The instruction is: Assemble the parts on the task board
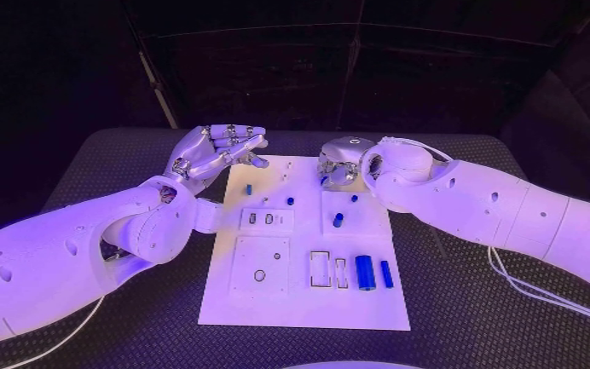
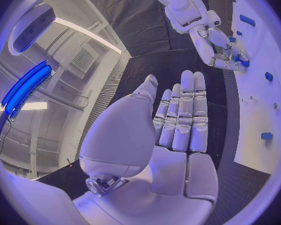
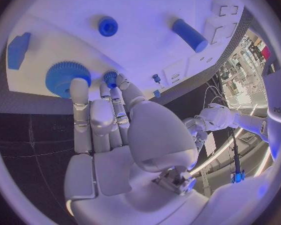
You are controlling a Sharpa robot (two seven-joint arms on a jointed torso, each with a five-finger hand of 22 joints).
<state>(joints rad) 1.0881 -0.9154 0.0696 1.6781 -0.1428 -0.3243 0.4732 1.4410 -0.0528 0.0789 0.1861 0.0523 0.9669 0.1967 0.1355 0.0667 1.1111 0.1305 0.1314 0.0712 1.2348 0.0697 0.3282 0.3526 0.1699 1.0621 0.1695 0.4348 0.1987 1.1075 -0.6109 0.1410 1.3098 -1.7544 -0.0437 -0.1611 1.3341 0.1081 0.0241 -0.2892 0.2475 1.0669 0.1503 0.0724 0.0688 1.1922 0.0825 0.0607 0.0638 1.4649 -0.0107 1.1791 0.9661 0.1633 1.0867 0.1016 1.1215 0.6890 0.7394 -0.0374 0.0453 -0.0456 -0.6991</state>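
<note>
The right hand (image 3: 106, 135) reaches over the board's (image 1: 308, 301) far edge, its fingertips (image 3: 110, 80) at a small gear (image 3: 109, 78) beside the big gear (image 3: 67, 77), grip unclear, so next it must seat this gear, while the left hand (image 2: 178, 130) hovers open.

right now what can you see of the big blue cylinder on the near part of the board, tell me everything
The blue cylinder is a smooth, glossy, plastic-looking round bar, the largest blue piece near the front of the white task board. It lies flat on its side, its length running from the near edge toward the far one. A thinner blue bar lies just to its right, parallel, with a small gap. Rectangular outlined slots sit to its left. Neither hand touches it; nothing rests on it.
</note>
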